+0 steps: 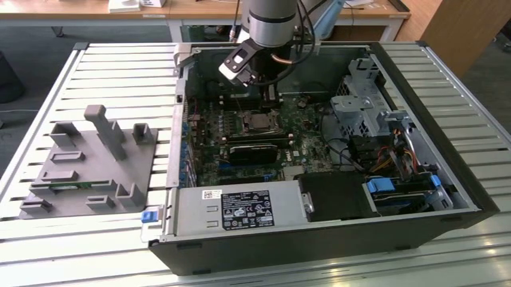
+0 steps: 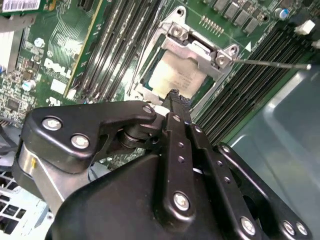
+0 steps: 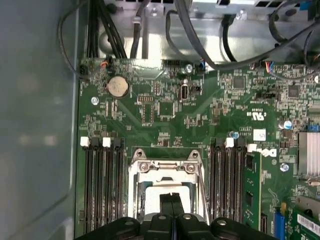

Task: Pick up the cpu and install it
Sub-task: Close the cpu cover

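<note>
1. Metal, pale and slatted: counter (image 1: 96, 66), carrying the rest.
2. Black computer case (image 1: 319, 245), lying on its side with the open face up, across the middle and the exterior view's right of the counter.
3. Green motherboard (image 1: 209, 134), flat on the case floor toward the exterior view's left of the interior, with rows of black memory slots (image 3: 102, 190) running across it in the first wrist view.
4. Grey plastic holder tray (image 1: 84, 173) with upright posts, on the counter just beside the case at the exterior view's left.
5. Grey power supply box (image 1: 239, 209), along the near edge of the case.
6. Robot arm (image 1: 271, 21), reaching down from the far side into the case, over the far part of the motherboard.
7. Black claw (image 2: 175, 97), fingers pressed together with nothing pinched between them. Contact with what lies below impossible to tell.
8. Silvery socket frame (image 3: 165, 167), lying flat on the motherboard between the slot rows, with a thin lever (image 2: 270, 64) stretched out to one side.
9. Pale silvery square cpu (image 2: 172, 75), seated in the socket under that frame, top showing through the frame's window, right beneath the claw's tips.
</note>
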Robot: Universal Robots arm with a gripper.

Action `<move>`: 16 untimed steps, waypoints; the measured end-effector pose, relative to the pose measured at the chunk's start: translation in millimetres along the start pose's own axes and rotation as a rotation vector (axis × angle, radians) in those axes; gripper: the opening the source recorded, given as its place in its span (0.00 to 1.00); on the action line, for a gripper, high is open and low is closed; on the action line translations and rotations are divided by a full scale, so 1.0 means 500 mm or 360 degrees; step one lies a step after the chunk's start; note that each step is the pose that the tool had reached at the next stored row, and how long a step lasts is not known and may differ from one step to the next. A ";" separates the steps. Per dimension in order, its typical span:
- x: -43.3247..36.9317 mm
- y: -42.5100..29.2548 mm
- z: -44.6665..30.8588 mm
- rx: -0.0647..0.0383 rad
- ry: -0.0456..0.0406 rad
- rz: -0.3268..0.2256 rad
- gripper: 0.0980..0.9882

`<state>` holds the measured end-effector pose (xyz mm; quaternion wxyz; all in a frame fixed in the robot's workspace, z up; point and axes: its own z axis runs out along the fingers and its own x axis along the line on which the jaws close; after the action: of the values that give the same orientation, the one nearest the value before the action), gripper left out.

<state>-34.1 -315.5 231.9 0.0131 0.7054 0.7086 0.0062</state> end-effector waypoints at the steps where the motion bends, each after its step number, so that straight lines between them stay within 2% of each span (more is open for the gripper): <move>1: 0.000 -0.001 0.001 0.0000 0.0000 0.0000 0.01; 9: 0.000 -0.014 0.006 0.0000 0.0000 0.0000 0.01; 16: 0.000 -0.035 0.011 0.0000 0.0000 0.0000 0.01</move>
<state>-51.6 -315.5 226.0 0.0131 0.7054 0.7086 0.0061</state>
